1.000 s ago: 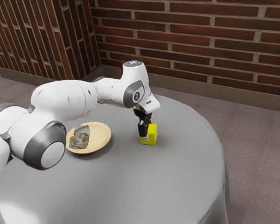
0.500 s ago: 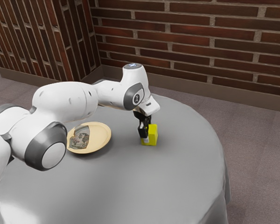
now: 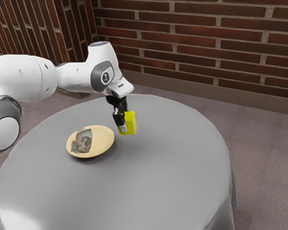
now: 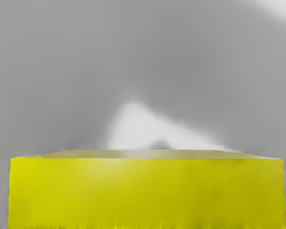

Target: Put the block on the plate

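Observation:
My black gripper point(image 3: 122, 125) is shut on the yellow block point(image 3: 129, 123) and holds it up off the table, slightly tilted. The pale yellow plate point(image 3: 104, 140), with a dark patterned picture on one part, lies on the table to the exterior view's left of the block, a short way apart from it. In the wrist view the yellow block point(image 4: 148, 193) is large and close under my hand.
The round table with its grey cloth point(image 3: 168, 177) bears the plate. Its rounded edge drops off toward the exterior view's right. A brick wall point(image 3: 197, 45) stands behind, beyond a strip of floor.
The block has risen off the table with my gripper and moved toward the exterior view's left, nearer the plate. The arm has drawn back the same way; the plate has stayed where it was.

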`<state>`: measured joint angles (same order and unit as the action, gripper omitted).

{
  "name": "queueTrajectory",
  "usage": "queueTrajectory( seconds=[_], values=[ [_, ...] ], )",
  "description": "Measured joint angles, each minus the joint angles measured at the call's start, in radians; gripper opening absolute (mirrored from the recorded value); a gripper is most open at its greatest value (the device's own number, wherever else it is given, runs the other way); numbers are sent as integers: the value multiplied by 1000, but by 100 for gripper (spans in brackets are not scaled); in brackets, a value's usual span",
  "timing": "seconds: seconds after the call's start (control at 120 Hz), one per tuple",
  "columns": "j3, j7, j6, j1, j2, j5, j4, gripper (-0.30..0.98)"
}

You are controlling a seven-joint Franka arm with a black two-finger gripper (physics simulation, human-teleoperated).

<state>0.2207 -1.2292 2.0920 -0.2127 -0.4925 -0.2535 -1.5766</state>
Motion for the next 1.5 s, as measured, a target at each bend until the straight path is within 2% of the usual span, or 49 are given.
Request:
queueTrajectory(
  seconds=[0.158,0.333,0.508,0.7,1.0,1.2,1.5],
  values=[
    [22,1,-1,46,134,41,-155,41],
    [68,1,-2,85,194,85,-245,41],
    [74,1,3,121,153,128,-247,42],
    [81,3,27,124,34,126,-182,42],
    [86,6,52,122,42,115,-183,61],
    [85,18,6,99,142,105,-199,65],
    [86,95,-155,-35,324,120,-189,68]
  ],
)
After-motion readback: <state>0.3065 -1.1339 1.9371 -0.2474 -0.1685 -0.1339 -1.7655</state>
